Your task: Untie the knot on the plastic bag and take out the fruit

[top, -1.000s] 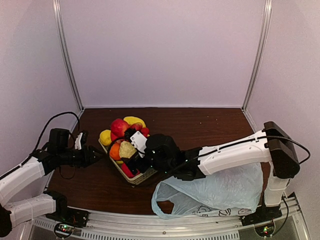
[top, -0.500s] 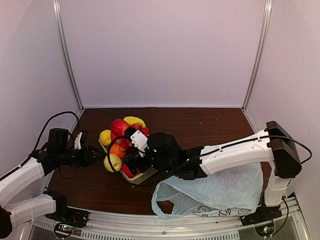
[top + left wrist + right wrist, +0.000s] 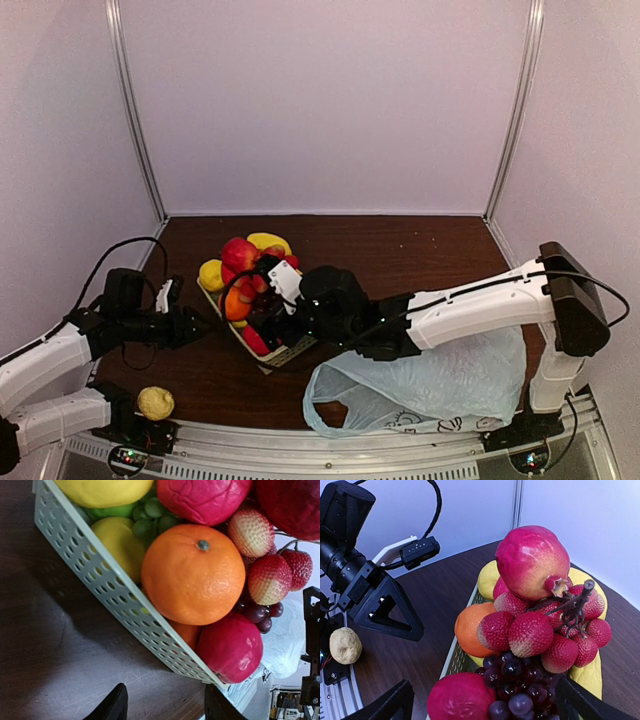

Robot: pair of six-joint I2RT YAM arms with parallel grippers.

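Dark brown tabletop, pale walls on 3 sides.

Left gripper point(image 3: 167, 707): jaws about half apart, nothing between them. Its tips point at the perforated wall of the white basket point(image 3: 95, 575) and stop just short of it.

Right gripper point(image 3: 482, 700): jaws spread wide, holding nothing. It hangs over the near end of the basket with 1 finger on either side of the heap. Whether it touches anything cannot be told.

Plastic bag point(image 3: 440, 385): pale blue and translucent, lying collapsed and crumpled at the near right of the table, partly under the right arm and near the basket's near corner. 1 handle loop lies slack on the table at its left end.

Fruit point(image 3: 245, 270): heaped in the basket at centre-left. The heap includes an orange point(image 3: 192, 575), a red pomegranate point(image 3: 532, 562), strawberries point(image 3: 530, 632), dark grapes point(image 3: 515, 680) and several yellow pieces. 1 small lumpy yellow piece point(image 3: 155, 402) lies apart from the heap — at the near-left edge, beside the left arm's base.

Writing: dark print point(image 3: 420, 420) runs along the bag's near lower edge — too small to read
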